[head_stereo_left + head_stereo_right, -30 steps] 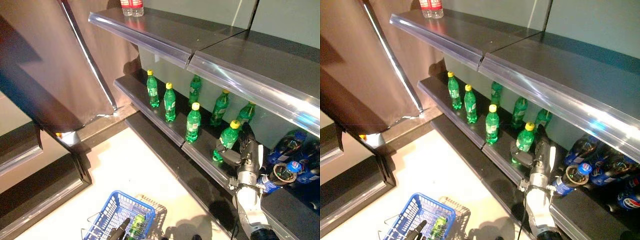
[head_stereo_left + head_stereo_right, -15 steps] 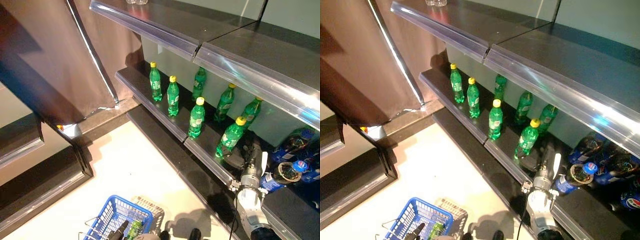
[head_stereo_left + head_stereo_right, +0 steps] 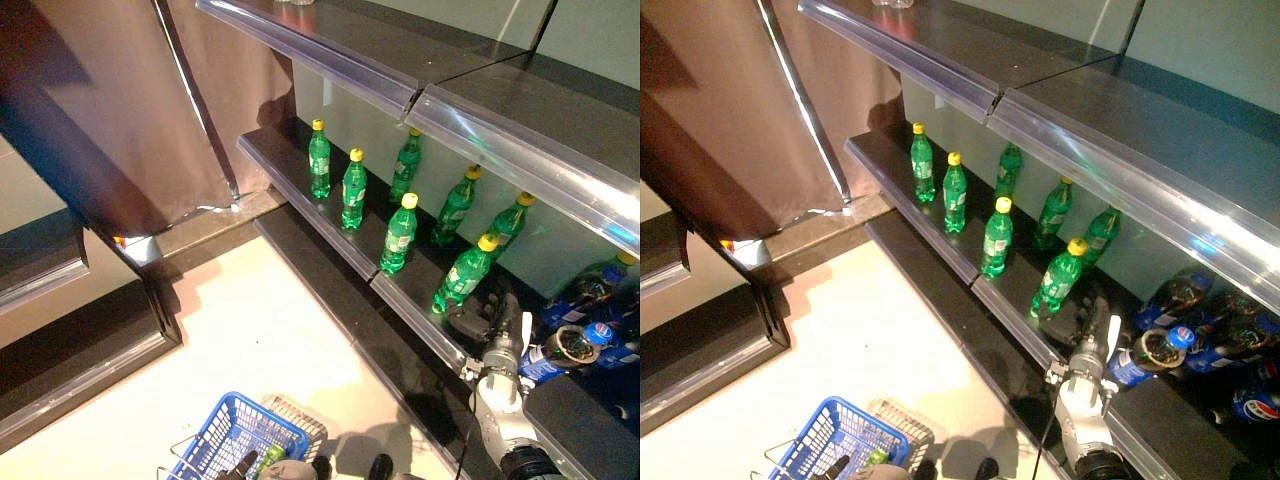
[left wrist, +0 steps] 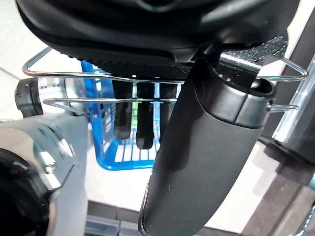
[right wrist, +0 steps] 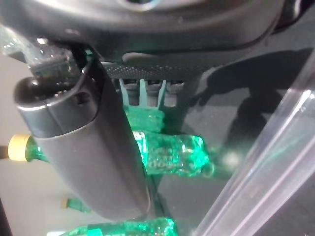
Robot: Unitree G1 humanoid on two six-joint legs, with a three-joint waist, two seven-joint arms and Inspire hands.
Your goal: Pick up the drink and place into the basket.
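On the lower shelf [image 3: 300,175], our right hand [image 3: 492,318] sits beside the nearest green bottle [image 3: 463,273], its fingers [image 5: 142,91] pointing straight toward the bottle's body; we see them uncurled and holding nothing, and we cannot tell whether they touch it. That bottle stands on its base with its long axis tipped slightly off vertical, yellow cap up and leaning toward the back of the shelf. Further along the shelf six more green bottles stand upright in two rows, caps up. On our right side, dark cola bottles [image 3: 575,340] lie crowded together under the upper shelf [image 3: 520,130].

Down at the bottom edge of the eye views, our left hand [image 4: 206,147] is wrapped round the wire handles [image 4: 147,76] of the blue basket [image 3: 235,435], fingers curled beneath the wires and thumb across them. The basket hangs above the pale floor [image 3: 270,330], and a green bottle [image 3: 268,456] already lies inside it, partly hidden
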